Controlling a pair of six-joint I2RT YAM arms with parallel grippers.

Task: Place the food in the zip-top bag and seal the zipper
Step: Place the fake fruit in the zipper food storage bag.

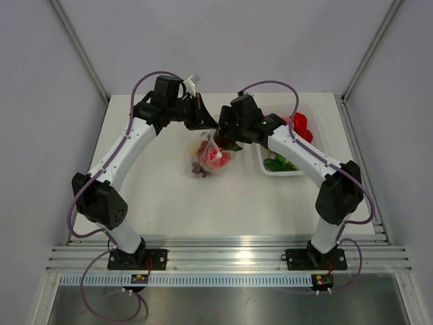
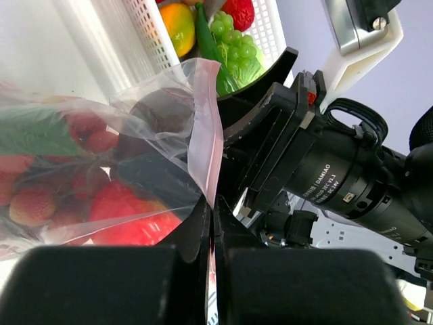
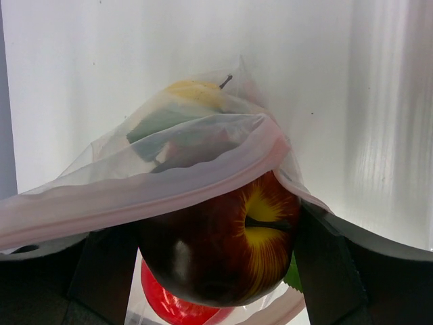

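Observation:
The clear zip-top bag (image 1: 205, 160) lies mid-table with red and dark food inside. My left gripper (image 1: 203, 124) is shut on its pinkish zipper strip (image 2: 205, 145) and holds the mouth edge up; strawberries and a red fruit (image 2: 128, 217) show through the plastic. My right gripper (image 1: 223, 132) holds a dark red apple (image 3: 223, 237) with a yellow stem end, right at the bag's mouth. The zipper strip (image 3: 145, 193) drapes over the apple's top. A yellow fruit (image 3: 193, 91) and something green sit deeper in the bag.
A white mesh basket tray (image 1: 281, 169) stands right of the bag with red and green food left in it (image 1: 301, 125); in the left wrist view it holds an orange-yellow fruit (image 2: 177, 26), green grapes (image 2: 233, 47) and a strawberry. Metal rails run along the near table edge.

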